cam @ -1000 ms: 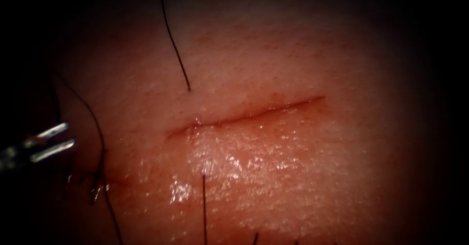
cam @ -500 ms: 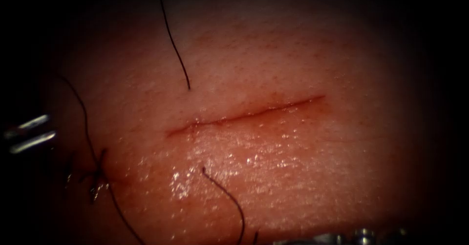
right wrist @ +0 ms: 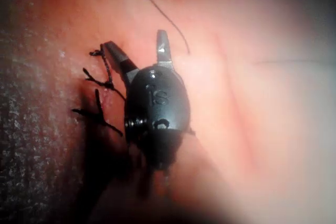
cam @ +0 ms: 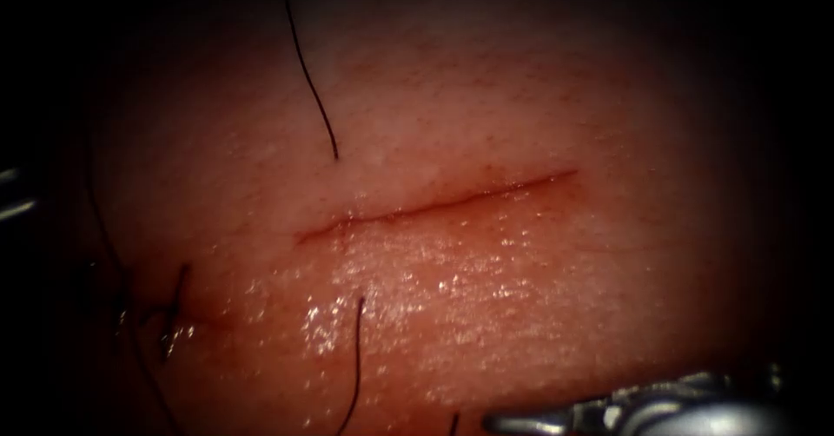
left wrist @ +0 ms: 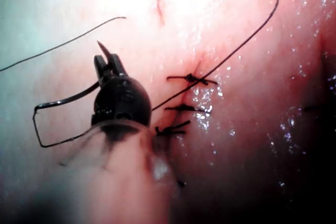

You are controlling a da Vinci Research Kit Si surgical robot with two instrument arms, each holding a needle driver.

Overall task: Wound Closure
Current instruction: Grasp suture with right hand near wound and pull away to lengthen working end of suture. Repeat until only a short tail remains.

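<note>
Because the cut (cam: 434,204) lies unclosed across the middle of the endoscope view, with the tissue (cam: 539,314) wet and glistening below it, the main danger I judge is to the work beside it. The three stitches (left wrist: 185,107) at the frame's lower left sit just beside the left tool, and a careless sweep could drag on them. One strand of thread (cam: 308,67) runs down from the top edge and ends just above the cut. A second strand (cam: 354,358) rises from the bottom edge and stops below it. So I count one cut, three stitches, two long strands and two tools. The left pincer (cam: 16,193) waits at the left edge with its jaws gripping the curved needle. A slack loop of thread (left wrist: 39,129) beside it could snag or tangle on it. The right pincer (right wrist: 137,48), in the lower right corner, is spread wide and empty. Closing on a strand there might sever it.
</note>
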